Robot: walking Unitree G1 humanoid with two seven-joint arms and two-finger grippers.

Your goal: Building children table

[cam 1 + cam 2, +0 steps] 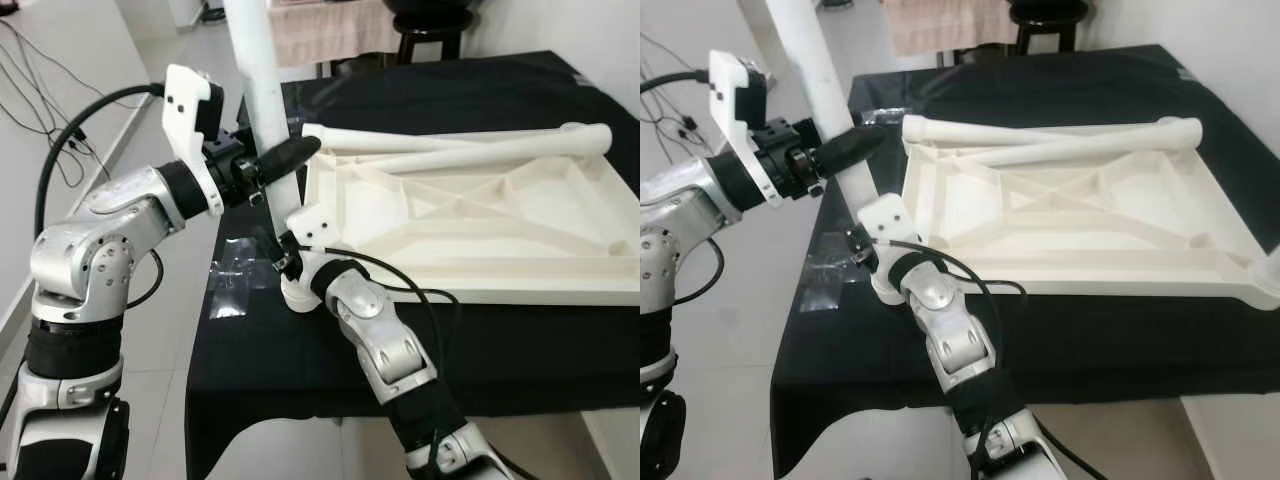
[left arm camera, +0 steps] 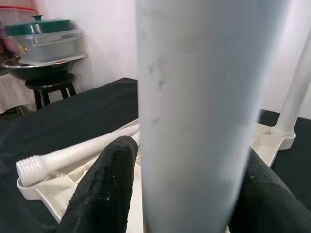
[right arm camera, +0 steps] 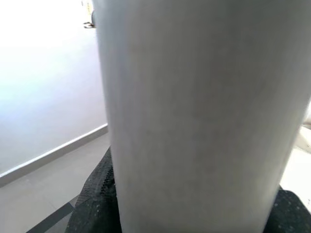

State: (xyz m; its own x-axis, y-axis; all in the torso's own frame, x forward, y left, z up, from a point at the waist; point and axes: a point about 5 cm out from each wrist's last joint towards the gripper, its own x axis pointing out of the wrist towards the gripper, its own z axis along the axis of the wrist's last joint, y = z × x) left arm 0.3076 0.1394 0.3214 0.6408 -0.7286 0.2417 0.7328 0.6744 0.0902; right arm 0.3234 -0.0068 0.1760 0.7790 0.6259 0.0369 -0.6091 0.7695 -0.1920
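— Where the head views look down, what do you have in front of you?

— You have a white plastic tabletop (image 1: 470,225) lying underside up, ribbed and braced, on a table under a black cloth (image 1: 330,350). Two loose white legs (image 1: 455,145) lie across its far edge. At its near left corner an upright leg (image 1: 262,90), a smooth round tube, stands tilted slightly. Your left gripper (image 1: 285,157) is clamped on that tube partway up; your right gripper (image 1: 287,262) closes on it low down, just above the corner. The tabletop's left edge lies near the cloth's left edge, with pale tiled floor (image 1: 170,330) beyond.

— And the left wrist view?

— You see the upright leg between matte, grainy black fingers (image 2: 104,189) pressed to its sides. Behind it lies a threaded leg end, another standing leg, and a stool (image 2: 48,87) carrying a lidded container against a white wall.

— The right wrist?

— Your tube looms close, black fingertips (image 3: 95,204) hugging it, floor and skirting behind.
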